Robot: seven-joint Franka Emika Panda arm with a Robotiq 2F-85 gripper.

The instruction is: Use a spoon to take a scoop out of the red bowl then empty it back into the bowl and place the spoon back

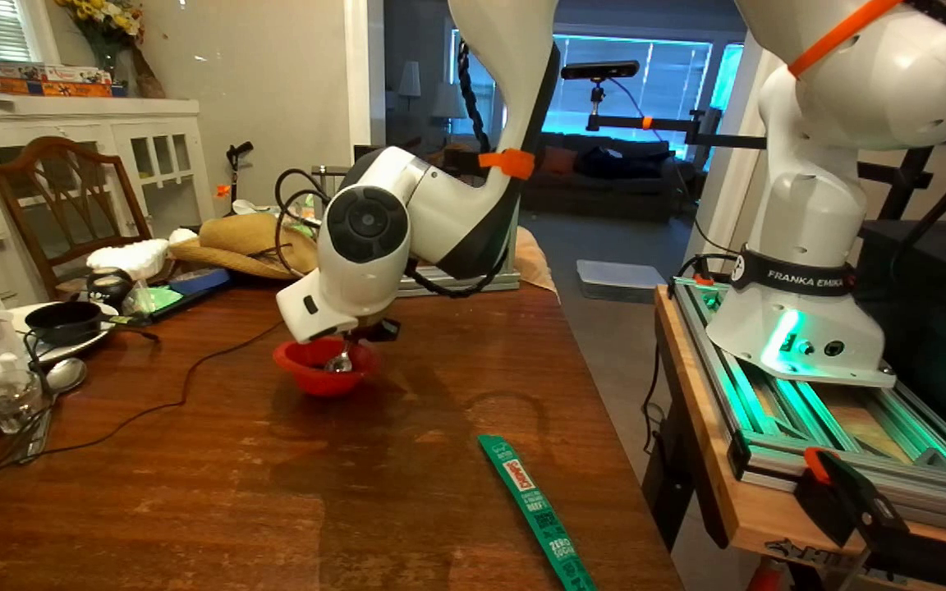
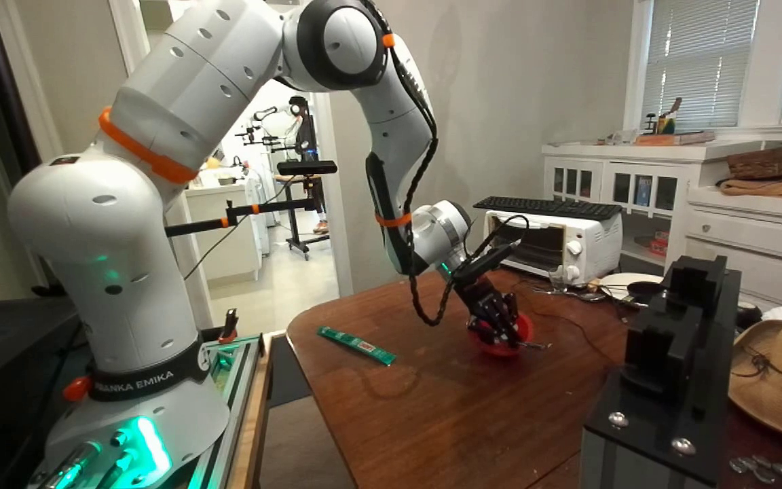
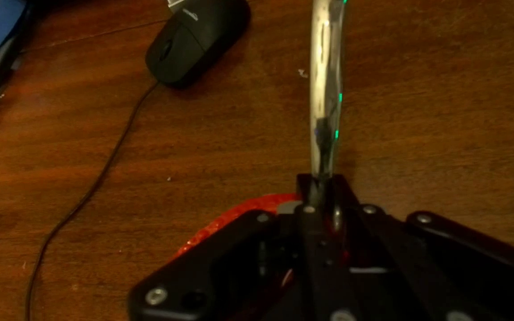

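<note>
The red bowl (image 1: 321, 379) sits upright on the wooden table in both exterior views (image 2: 501, 350). Part of its rim (image 3: 239, 208) shows in the wrist view, behind the fingers. My gripper (image 3: 321, 189) is shut on the spoon (image 3: 326, 84), with the shiny metal handle sticking out beyond the fingertips. The spoon's scoop end (image 1: 342, 362) is down inside the bowl, and the handle end (image 2: 537, 346) points out past the bowl. My gripper (image 2: 499, 326) is low over the bowl and hides part of it. Any contents of the bowl are too dark to tell.
A long green strip (image 1: 534, 509) lies on the table. A black mouse (image 3: 196, 42) with its cable lies beyond the bowl. A toaster oven (image 2: 554, 238), a black pan (image 1: 66, 322), another spoon (image 1: 66, 375) and a straw hat (image 1: 255, 242) stand or lie around the table's edges.
</note>
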